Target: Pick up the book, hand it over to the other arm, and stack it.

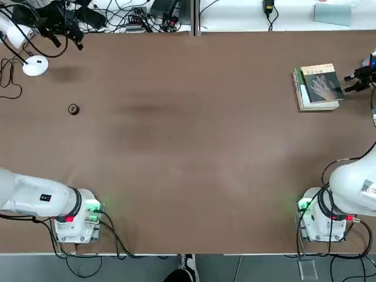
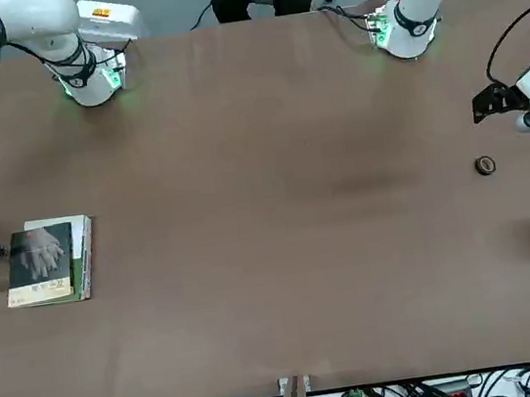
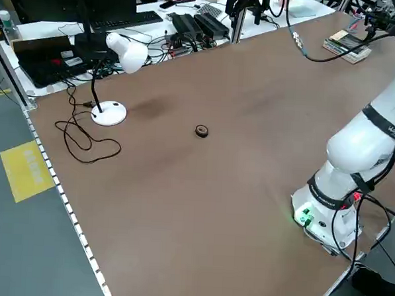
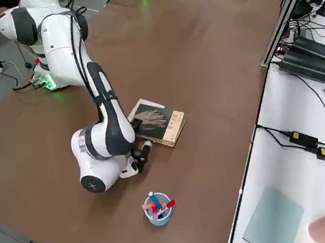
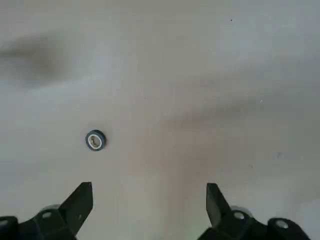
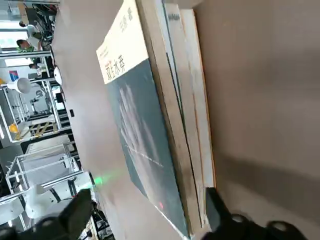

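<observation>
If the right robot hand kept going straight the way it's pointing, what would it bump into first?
Most likely the book, lying on top of the thicker green-and-white book. The right gripper points slanting down at the stack's edge, jaws open; whether it would hit the top book or slide over it is unclear.

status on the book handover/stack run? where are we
Looks done: the book lies flat on the thicker green-and-white book at the table's far right side. In hand: nothing. The right gripper sits low beside the stack with jaws open, one finger over the cover, the other beside the stack's edge, gripping nothing. The left gripper hangs open and empty over bare table by a small ring. Left: pulling the right arm away.
</observation>
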